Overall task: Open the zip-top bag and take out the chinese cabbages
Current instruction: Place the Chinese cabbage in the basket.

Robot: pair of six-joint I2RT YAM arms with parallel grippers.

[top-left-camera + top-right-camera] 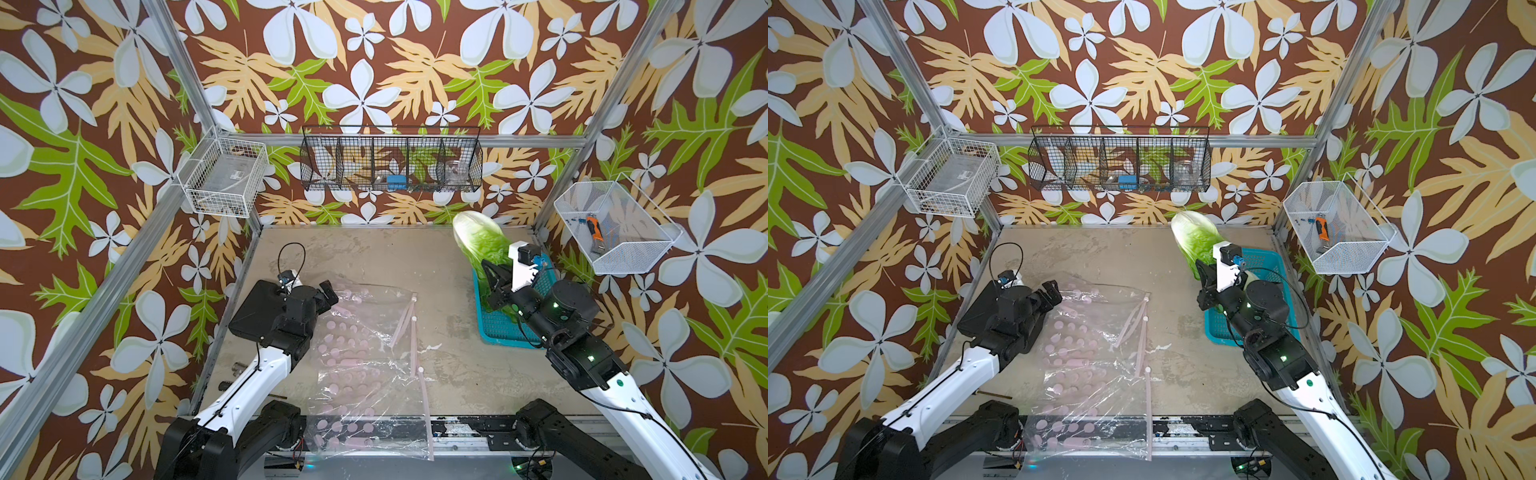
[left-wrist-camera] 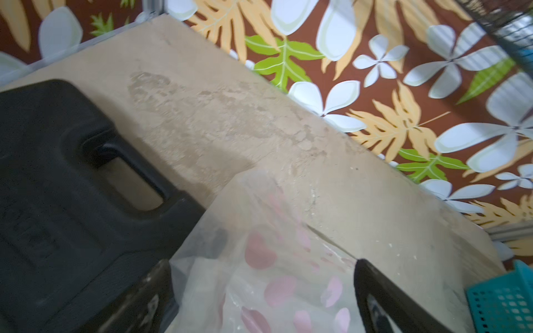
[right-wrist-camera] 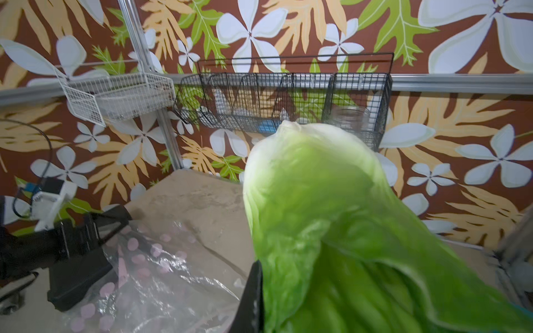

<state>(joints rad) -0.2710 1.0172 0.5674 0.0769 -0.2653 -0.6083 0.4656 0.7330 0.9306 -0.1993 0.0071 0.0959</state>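
Where right gripper (image 1: 491, 272) clamps, cabbage (image 1: 477, 236) (leaf end)

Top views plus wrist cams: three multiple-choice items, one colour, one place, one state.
1. Dots on the zip-top bag: A) blue B) green C) pink
2. The chinese cabbage is: A) inside the bag B) gripped in the right tool near the teal basket C) fallen outside the cell
3. The left tool is: A) open B) shut on the bag C) shut on the cabbage
C: pink dots show in both top views. B: the shut tool holds it up in the air. A: its fingers stand apart, the bag's edge between them.
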